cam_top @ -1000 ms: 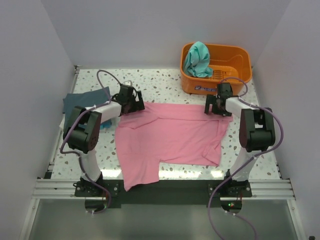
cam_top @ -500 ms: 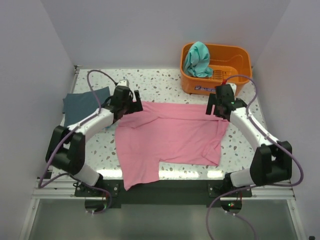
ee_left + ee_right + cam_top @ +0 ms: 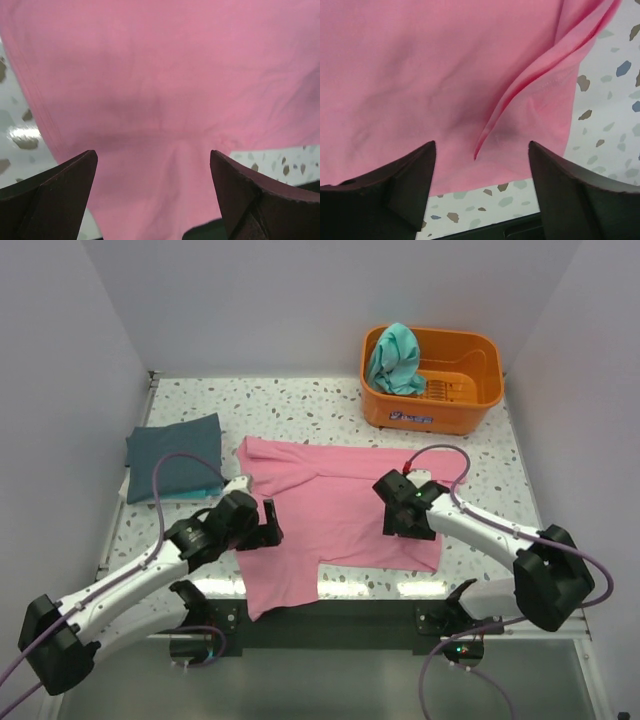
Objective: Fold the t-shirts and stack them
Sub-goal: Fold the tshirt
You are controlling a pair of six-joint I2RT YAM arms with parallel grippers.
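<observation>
Pink shirt [image 3: 340, 510]: soft matte cotton, laid flat and open across the near middle of the table [image 3: 300, 405], shallow creases only. Its lower left part hangs past the near table edge. Left wrist view shows a stitched edge down its left side. Right wrist view shows a raised diagonal fold with a sewn hem, close to its right edge.

Left gripper [image 3: 152, 155]: low over the shirt's left portion, just inside that edge. Jaws spread wide, dark blunt wedges, nothing between them but cloth below. They do not touch the fabric.

Right gripper [image 3: 481, 145]: low over the shirt's right near portion, the fold lying between its jaws. Jaws apart, not pinching.

Grey shirt [image 3: 173, 457]: slate blue-grey, folded to a neat rectangle, at the table's left side, close to the pink one.

Teal shirt [image 3: 393, 358]: crumpled heap, draped over the left rim of the basket [image 3: 470, 380], which is orange, glossy moulded plastic with a slotted floor, in the far right corner.

Table: pale speckled terrazzo, slightly shiny.
</observation>
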